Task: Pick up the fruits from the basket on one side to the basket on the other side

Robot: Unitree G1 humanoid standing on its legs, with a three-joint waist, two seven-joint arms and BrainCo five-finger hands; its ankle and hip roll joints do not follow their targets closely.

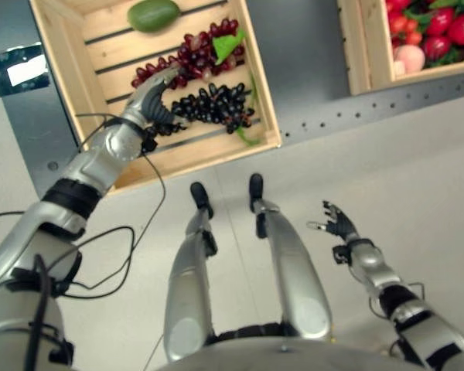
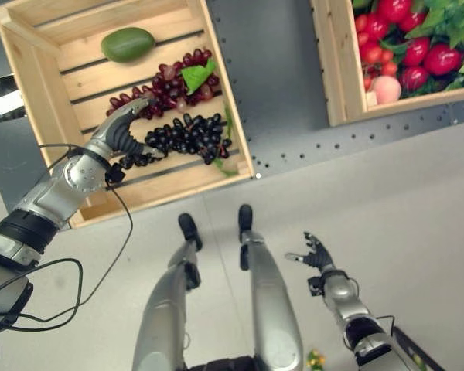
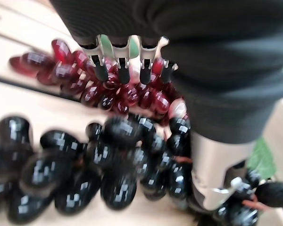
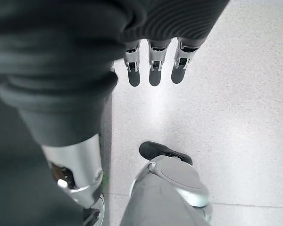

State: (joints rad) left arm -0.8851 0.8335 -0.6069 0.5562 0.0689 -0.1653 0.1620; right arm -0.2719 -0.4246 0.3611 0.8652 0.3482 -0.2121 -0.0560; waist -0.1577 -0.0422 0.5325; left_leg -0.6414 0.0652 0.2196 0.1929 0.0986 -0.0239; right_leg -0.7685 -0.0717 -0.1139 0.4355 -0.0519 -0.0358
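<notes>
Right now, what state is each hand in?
Left hand: open, fingers over the grapes, nothing gripped.
Right hand: open, empty, above the floor.

The left hand (image 1: 151, 100) doesn't grip the black grapes (image 2: 187, 136). The right crate (image 1: 367, 54) is cut off by the edge.

Both crates, left (image 1: 62, 69) and right (image 1: 363, 54): pale bare wood slats, matt, visible grain. Dark grapes (image 3: 108, 174) and red grapes (image 3: 85, 75): smooth, glossy, plastic-looking (highlights on each). Green fruit (image 1: 153, 14) by left crate's far edge: matt skin. Left hand (image 1: 151, 97): silver metal fingers, matt ribbed cover. Floor (image 1: 417, 170): smooth, semi-gloss.
</notes>
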